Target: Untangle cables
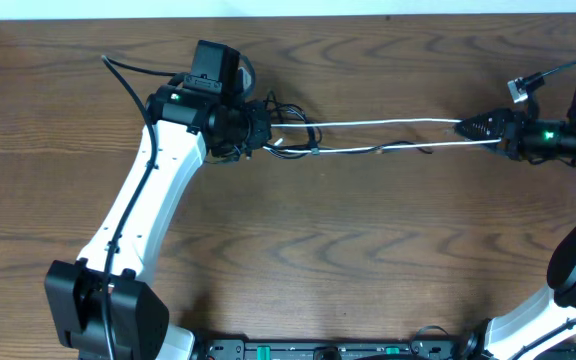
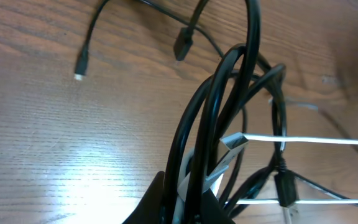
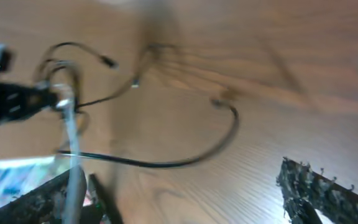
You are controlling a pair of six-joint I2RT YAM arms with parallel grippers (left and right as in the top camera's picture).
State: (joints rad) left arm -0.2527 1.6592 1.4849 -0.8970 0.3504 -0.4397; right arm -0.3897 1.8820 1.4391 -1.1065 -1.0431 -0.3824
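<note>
Overhead, you see the left gripper [image 1: 255,132] closed on a bunch of cables [image 1: 290,112] well above the brown wooden tabletop [image 1: 348,250]. From that gripper two strands of white cable [image 1: 388,123] run straight and taut to the right gripper [image 1: 473,127], well away from it across the tabletop. The two strands lie one just below the other, near each other for their whole length. A few black cables [image 1: 286,104] loop loosely just beside the left gripper, on the side facing the right gripper.

In the left wrist view the black cables rise in arcs out of the left gripper's closed jaws, with the white cable caught among them. It bends sharply just beyond the gripper, and the two white strands stretch off to the edge of the picture. Further from the left gripper a black plug [image 2: 181,45] hangs on its cord above the wood.

The right wrist view is blurred. There you find the right gripper's jaws set wide apart. The white cable runs from the left gripper down beside one jaw, but you cannot tell whether it rests on that jaw. A black cable loops slack on the tabletop between the two grippers.
</note>
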